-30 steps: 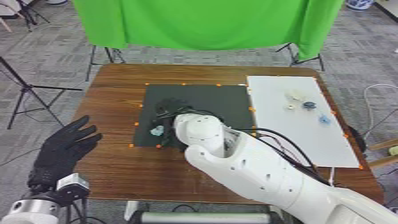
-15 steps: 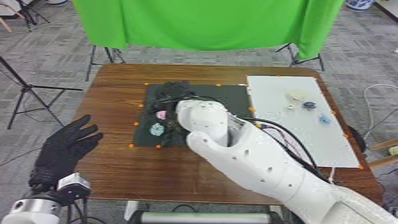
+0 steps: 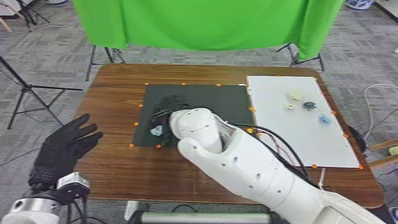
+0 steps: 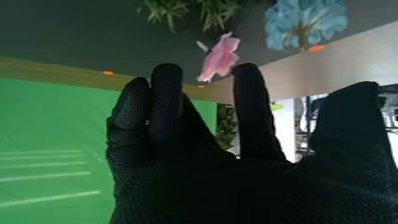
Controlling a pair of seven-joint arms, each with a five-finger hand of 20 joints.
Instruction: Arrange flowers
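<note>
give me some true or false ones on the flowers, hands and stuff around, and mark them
1. The right hand is over the black mat. True.
2. The left hand is closed around a flower. False: the left hand is open and empty, at the left edge of the table.
3. The white board lies to the right of the black mat. True.
4. The cloth beyond the table is red. False: the cloth is green.
5. The right wrist view shows a pink flower and a blue flower. True.

Brown wooden table (image 3: 117, 167) has smooth, glossy grain; green cloth (image 3: 209, 22) looks matt.
</note>
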